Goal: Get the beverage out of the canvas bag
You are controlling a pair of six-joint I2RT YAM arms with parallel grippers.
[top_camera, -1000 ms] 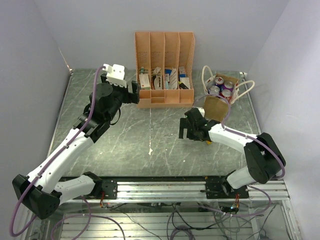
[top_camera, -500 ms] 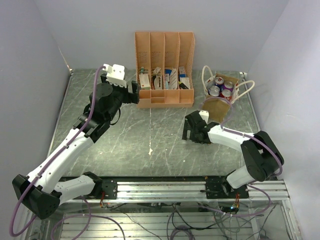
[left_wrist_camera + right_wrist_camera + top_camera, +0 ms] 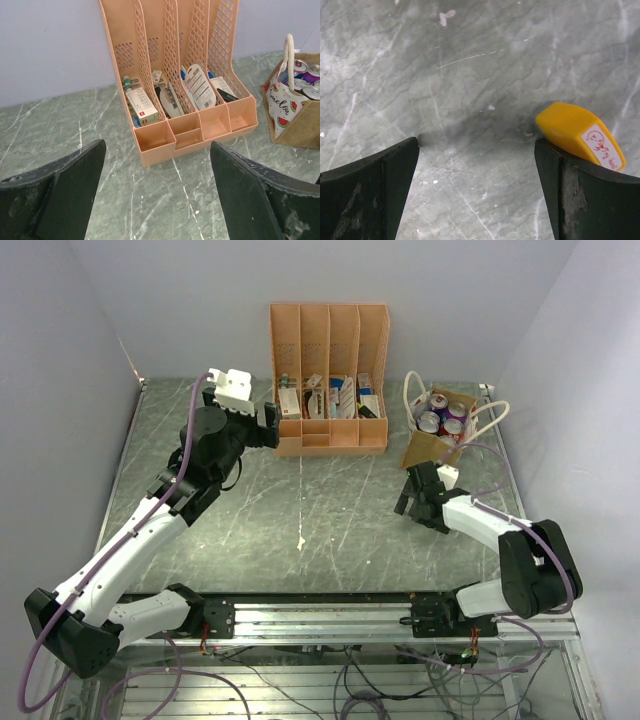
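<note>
Whereas the right claw (image 3: 412, 502) hung over the middle of the grey marbled desk (image 3: 300, 490) a second ago, it now sits just before the tan canvas bag with cream rope handles (image 3: 438, 448), jaws wide and empty. The silver-topped beverage cans (image 3: 440, 412) remain inside the bag. Approach judged under way. The left claw (image 3: 156, 195) is spread wide, empty and unmoved.

Peach file organizer, yellow block, marbled table

The peach-orange slotted file organizer (image 3: 329, 380) stands upright at the far edge of the grey-green marbled table (image 3: 300, 490), about midway along it, with its four compartments opening toward the near edge. The compartment nearest the left edge holds a white box (image 3: 141, 102) with a red mark. The middle ones hold packets and a white blister card (image 3: 200, 86), and the last holds a dark item (image 3: 226, 93). A small yellow block (image 3: 577, 132) with a white label scribbled in red lies flat on the table. A white chip mark (image 3: 301, 539) sits near the table's centre.
</note>
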